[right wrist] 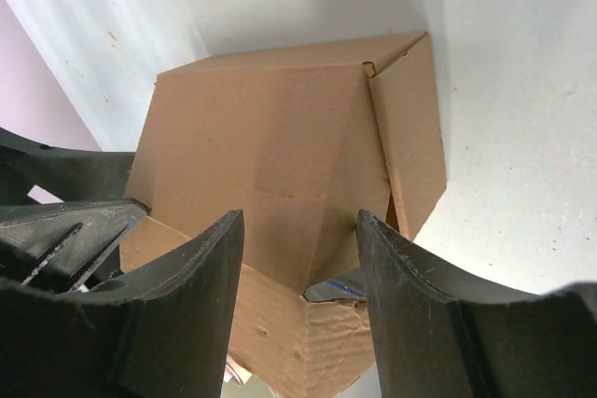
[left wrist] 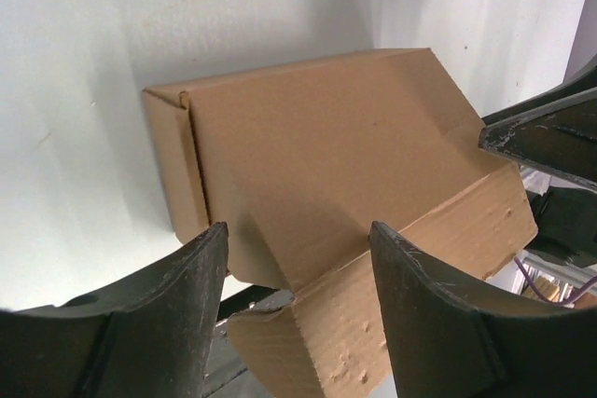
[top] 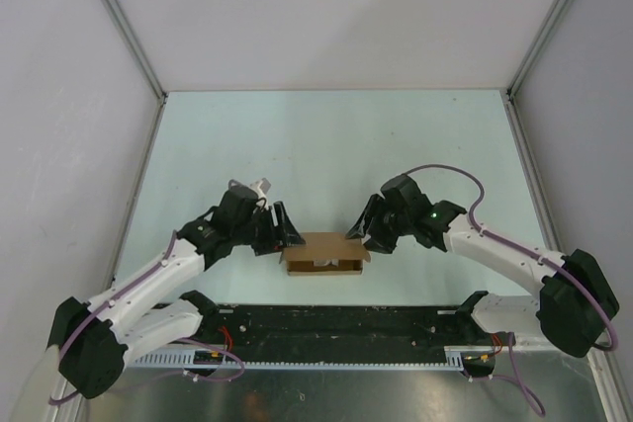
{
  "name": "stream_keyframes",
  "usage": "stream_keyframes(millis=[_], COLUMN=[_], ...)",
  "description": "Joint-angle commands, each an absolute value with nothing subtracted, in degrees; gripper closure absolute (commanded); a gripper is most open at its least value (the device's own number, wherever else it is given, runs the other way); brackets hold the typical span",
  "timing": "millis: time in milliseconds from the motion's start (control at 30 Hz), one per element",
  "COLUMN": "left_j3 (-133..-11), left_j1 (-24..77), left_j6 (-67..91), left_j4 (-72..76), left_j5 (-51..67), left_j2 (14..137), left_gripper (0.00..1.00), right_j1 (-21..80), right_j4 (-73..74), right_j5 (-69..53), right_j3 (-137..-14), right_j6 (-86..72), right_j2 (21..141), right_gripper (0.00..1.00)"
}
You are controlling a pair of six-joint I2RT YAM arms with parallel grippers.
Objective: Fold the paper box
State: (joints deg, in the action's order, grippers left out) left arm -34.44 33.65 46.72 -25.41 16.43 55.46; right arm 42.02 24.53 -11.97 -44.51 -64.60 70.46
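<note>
- Paper box (top: 323,254) sits on the table (top: 326,145), close to the near edge and midway between the two arms, with its long side running left to right.
- It is plain brown cardboard, standing up as a low box and not lying as a flat sheet.
- Both wrist views show its broad top panel sloping, with a crease across it. A narrow end flap is folded down at one side, and a rough corrugated edge hangs low at the front.
- Left fingers (left wrist: 168,314) are at the box's left end. They are spread apart and grasp nothing, and the creased top panel shows in the gap between them.
- Right fingers (right wrist: 410,305) are at the box's right end. They too are parted and released, framing the sloping panel and the corner below it.
- Whether either pair of fingertips touches the cardboard cannot be told.
- Each wrist view shows the opposite arm's dark fingers at the far end of the box.
</note>
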Motion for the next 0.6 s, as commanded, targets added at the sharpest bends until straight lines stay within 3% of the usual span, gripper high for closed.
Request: stream_keyframes(millis=[0,400,567], left_j3=[-32.0,-26.5,-24.1], left_j1=[34.1,34.4,34.9], left_j6=[48.7,49.7,51.4], left_j4=[-23.7,-23.6,-22.5], left_j5=[15.1,14.2,13.0], left_j2=[52.7,48.7,48.0], left_gripper=[0.33,0.35,0.35], right_j1=[43.0,43.8,44.4], right_j4=[25.1,29.6,27.4], right_j5=[-9.9,-7.1,-7.6], right_j3=[-43.2,-42.2,-41.1], right_j6=[-64.0,-59.4,-57.4], right_j2=[68.6,67.1,68.4], right_gripper=[0.44,0.44,0.39])
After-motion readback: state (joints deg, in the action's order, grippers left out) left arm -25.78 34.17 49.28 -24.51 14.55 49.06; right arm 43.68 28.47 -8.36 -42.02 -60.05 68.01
